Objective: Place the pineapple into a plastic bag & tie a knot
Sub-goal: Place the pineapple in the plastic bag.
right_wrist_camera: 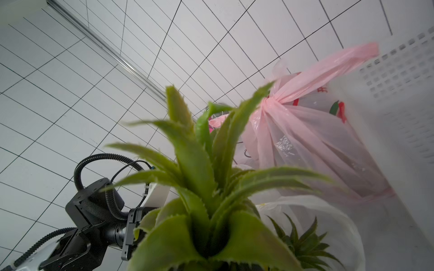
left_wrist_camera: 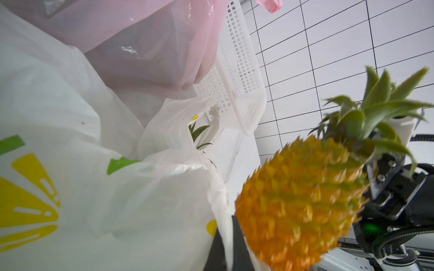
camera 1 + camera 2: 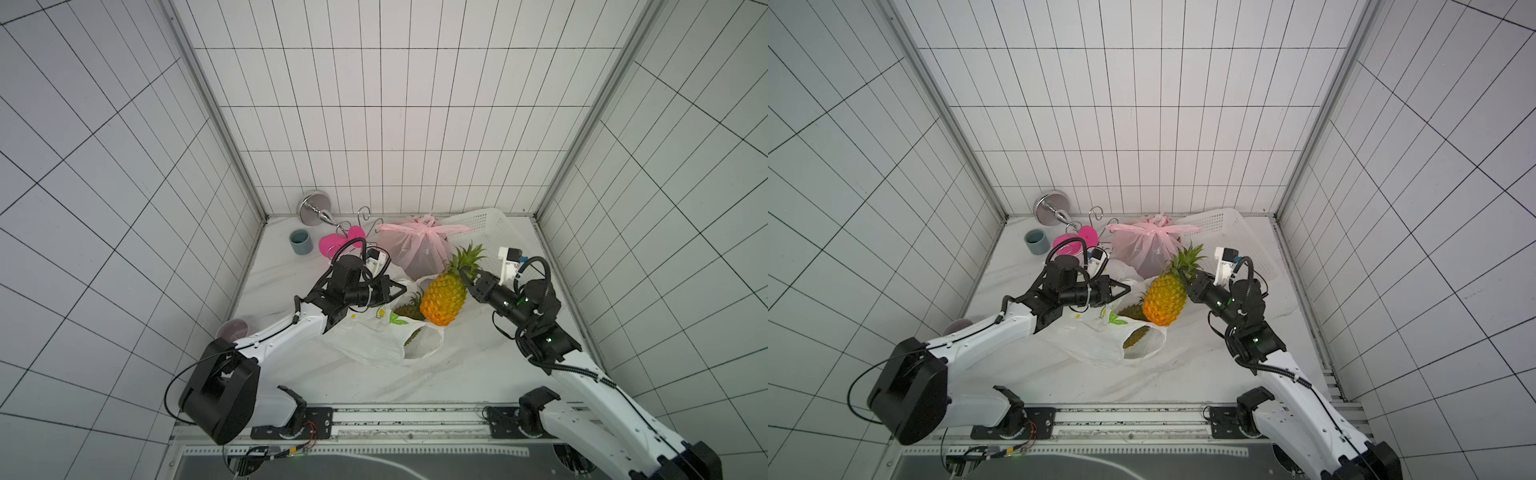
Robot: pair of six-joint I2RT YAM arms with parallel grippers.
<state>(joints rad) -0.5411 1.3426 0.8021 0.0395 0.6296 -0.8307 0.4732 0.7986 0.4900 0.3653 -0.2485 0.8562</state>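
Left gripper (image 3: 401, 287) is clamped shut on a pinch of film at the rim of the white plastic bag (image 3: 374, 340), holding that edge up off the worktop (image 3: 457, 374); the left wrist view shows film pinched between its fingers (image 2: 237, 246). The bag lies crumpled at mid-worktop, with a darker second pineapple (image 3: 409, 309) already inside, partly visible through the film and the handle hole. The pineapple (image 3: 444, 297) is tilted just right of the lifted rim, butt end down at the bag's edge and crown toward the back right corner. It isn't in the bag. It's motion-blurred in the left wrist view (image 2: 303, 201). Right gripper (image 3: 465, 276) is at the crown base, one finger on each side of the leaves. It's most likely gripping, though the crown (image 1: 204, 176) blocks the right wrist view. A knotted pink bag (image 3: 415, 245) stands near the back edge, against a white basket (image 3: 486, 232) in the back right corner. A grey cup (image 3: 301, 242) sits near the back left corner.
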